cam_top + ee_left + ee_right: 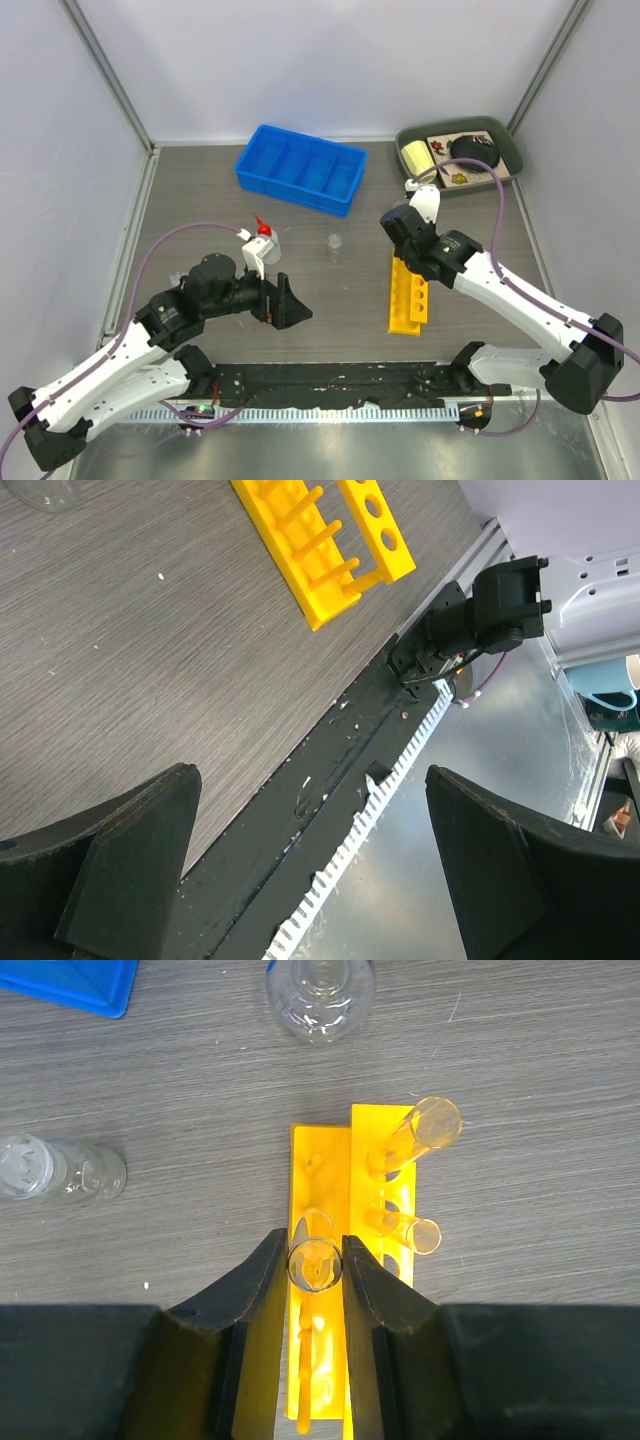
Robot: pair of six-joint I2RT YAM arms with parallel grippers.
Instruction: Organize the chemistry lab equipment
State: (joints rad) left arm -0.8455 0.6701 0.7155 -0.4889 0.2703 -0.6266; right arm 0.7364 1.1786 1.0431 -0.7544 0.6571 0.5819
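Above the yellow test-tube rack we see the right gripper clenched on a clear tube, with two more tubes standing in the rack's holes. Left of the rack, the left gripper is spread wide with nothing between its jaws, just beside the white squeeze bottle; a small glass flask stands between bottle and rack

I'm looking into a robotics lab test cell: pale panel walls in aluminium framing box in a grey wood-grain surface, where a blue compartment bin, a yellow test-tube rack and small glassware are laid out.
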